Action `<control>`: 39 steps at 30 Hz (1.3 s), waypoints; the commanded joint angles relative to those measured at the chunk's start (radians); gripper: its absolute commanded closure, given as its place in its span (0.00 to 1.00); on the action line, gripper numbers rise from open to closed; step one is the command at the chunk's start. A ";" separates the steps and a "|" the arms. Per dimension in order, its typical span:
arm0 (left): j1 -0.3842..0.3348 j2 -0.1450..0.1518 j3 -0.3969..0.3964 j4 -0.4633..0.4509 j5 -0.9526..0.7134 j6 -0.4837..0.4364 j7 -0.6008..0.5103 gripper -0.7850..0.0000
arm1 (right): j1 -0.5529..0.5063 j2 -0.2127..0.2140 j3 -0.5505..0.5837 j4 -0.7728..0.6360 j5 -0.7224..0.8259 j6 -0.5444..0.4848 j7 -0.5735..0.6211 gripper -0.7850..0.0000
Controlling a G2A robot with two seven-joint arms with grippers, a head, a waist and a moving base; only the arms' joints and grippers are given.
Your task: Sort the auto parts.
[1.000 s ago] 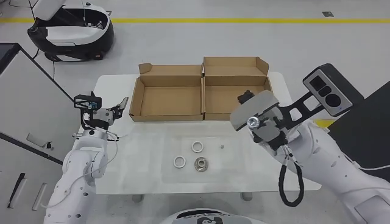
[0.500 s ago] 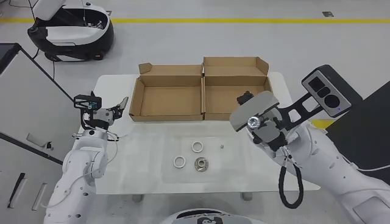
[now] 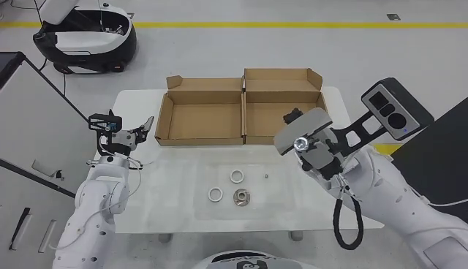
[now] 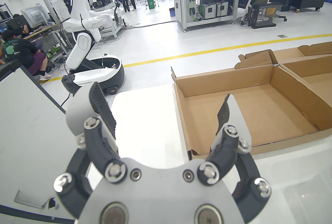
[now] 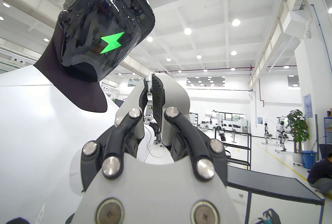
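Bolt (image 5: 148, 82), small and threaded, is clenched in your right gripper (image 5: 150, 85), held up over the near wall of the right box (image 3: 281, 97) at the bench's (image 3: 168, 196) far edge. Your left gripper (image 4: 160, 91) hangs released over the bench's left edge, just beside the left box (image 3: 199, 119). A ring (image 3: 237, 175), a second ring (image 3: 216, 194) and a metal part (image 3: 240, 196) lie near the middle, toward the near edge.

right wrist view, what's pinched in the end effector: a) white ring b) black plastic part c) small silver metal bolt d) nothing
c: a small silver metal bolt stands clamped between the ribbed black pads of the right end effector, its tip poking out above them.
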 commanded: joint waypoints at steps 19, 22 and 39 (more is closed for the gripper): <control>0.000 0.000 0.000 0.000 0.000 0.000 0.000 0.00 | -0.219 0.139 0.643 0.252 0.089 -0.056 0.596 1.00; 0.000 0.000 0.000 0.000 0.000 0.000 0.000 0.00 | -0.164 0.158 0.672 0.293 0.063 -0.056 0.766 1.00; 0.000 0.000 0.000 0.000 0.000 0.000 0.000 0.00 | 0.335 0.134 0.260 0.519 -0.279 -0.056 1.072 1.00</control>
